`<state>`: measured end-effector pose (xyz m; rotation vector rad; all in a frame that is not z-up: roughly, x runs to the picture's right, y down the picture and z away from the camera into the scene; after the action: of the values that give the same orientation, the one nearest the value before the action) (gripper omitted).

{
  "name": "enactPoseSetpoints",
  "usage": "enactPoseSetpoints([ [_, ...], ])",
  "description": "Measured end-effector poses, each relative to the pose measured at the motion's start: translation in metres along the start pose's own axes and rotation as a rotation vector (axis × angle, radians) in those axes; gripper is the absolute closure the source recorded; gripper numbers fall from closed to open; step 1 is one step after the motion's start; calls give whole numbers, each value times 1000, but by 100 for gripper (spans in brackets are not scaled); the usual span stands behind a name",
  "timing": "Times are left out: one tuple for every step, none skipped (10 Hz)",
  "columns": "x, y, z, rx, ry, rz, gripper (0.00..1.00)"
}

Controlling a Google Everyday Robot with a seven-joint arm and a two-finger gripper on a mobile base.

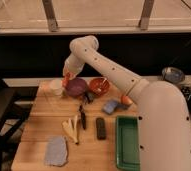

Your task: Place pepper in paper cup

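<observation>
Camera view: where is the pepper [66, 80] seen relative to the fingers?

— It is clamped between the fingers of the gripper [66, 76], which are closed narrowly on it; only a short orange stub is shown below them. The gripper is held above the back-left part of the worktop [39, 125], between the paper cup [55, 87] and the purple bowl [77, 86].

— What is hidden or hard to make out?

— Most of the pepper is covered by the gripper. Whether its tip is over the cup's mouth or just beside it cannot be told.
</observation>
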<state>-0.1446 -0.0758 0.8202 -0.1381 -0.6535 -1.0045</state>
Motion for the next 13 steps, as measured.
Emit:
enactPoseSetpoints([
  [0,0,0,0,0,-1,100],
  [0,0,0,0,0,-1,100],
  [1,1,-1,0,2,-3,100],
  [3,-3,2,6,17,-19,100],
  [7,-14,9,27,28,-34,100],
  [12,-23,16,51,28,-39,100],
  [16,-36,26,92,17,-38,100],
  [19,-47,34,126,6,-37,100],
  [19,-57,43,144,-5,-41,100],
  [18,-65,50,150,-10,-42,100],
  [20,-71,57,162,-6,-44,100],
  [25,-70,60,171,5,-44,100],
  [27,-70,64,179,13,-49,100],
])
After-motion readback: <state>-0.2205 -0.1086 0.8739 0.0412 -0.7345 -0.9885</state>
